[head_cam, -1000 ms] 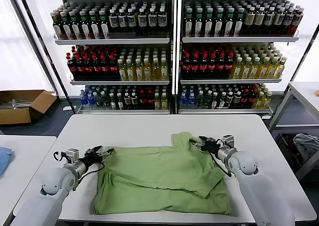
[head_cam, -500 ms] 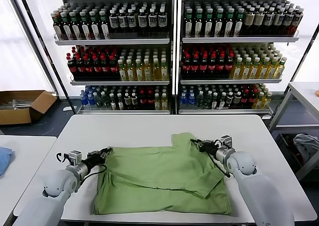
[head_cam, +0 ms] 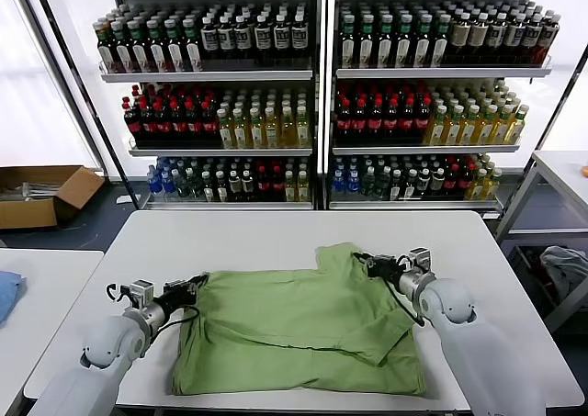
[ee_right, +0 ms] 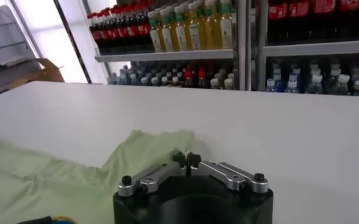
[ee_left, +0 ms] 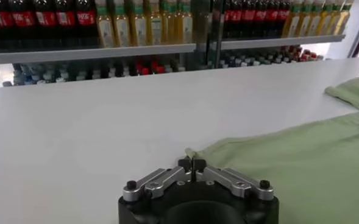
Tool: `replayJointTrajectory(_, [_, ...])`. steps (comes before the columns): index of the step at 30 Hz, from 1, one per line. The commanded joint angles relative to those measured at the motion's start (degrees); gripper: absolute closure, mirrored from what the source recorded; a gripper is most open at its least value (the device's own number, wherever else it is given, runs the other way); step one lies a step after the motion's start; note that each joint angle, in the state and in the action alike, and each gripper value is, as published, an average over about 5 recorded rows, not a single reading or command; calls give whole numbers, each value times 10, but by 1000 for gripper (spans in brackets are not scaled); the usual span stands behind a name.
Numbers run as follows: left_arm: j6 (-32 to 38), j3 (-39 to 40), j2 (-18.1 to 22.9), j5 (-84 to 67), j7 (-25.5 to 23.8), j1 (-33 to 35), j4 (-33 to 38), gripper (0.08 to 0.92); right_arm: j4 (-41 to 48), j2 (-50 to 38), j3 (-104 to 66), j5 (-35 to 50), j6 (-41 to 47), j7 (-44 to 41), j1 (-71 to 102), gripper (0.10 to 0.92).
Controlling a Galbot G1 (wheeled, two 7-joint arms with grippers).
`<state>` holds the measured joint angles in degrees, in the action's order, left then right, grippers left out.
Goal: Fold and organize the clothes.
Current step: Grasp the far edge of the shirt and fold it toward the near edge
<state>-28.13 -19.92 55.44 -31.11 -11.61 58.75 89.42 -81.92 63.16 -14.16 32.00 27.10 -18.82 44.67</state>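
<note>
A white bench (head_cam: 276, 237) fills the foreground. Behind it stand 2 tall shelving units (head_cam: 317, 95) packed with rows of drink bottles in dark, red, yellow and green. An open cardboard box (head_cam: 41, 194) sits on the floor to the left. A blue cloth (head_cam: 7, 292) lies on the corner of a second table at the far left, and a grey cloth (head_cam: 565, 267) is bundled low at the far right beside another table. Nothing on the bench stands between the grippers and the garment.

A light green polo shirt (head_cam: 299, 329) lies flat on the near half of the bench. Its long axis runs roughly from left to right across the bench, and a raised fold that may be the collar points toward the shelves. The buttons and any logo are not visible.

The left gripper (head_cam: 188, 286) rests low at the shirt's left far corner. In the left wrist view its fingers (ee_left: 199, 164) are pressed together, pinching the tip of the fabric edge.

The right gripper (head_cam: 370, 266) sits at the shirt's far right corner. In the right wrist view its fingers (ee_right: 193, 160) are closed on a raised point of green cloth.
</note>
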Motion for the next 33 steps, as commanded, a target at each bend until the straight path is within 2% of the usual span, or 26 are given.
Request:
replayJointTrajectory(1, [31,-27,-4,-19,36,26,82,912,-72,-6,-29,22,0,5,34,914])
replayJointTrajectory(12, [64,-78,-2,-23,70,98,183,912,-235,-16,-94,42,3,21,176,914])
replayJointTrajectory(23, [51,-124,-6,-17,89,206,281,912,-387,-19,-194,52,3,28,336,914])
replayJointTrajectory(33, [32,-180,21,29,75,330,326,912,-424,-4,-271,-12,-42,-8,508,914])
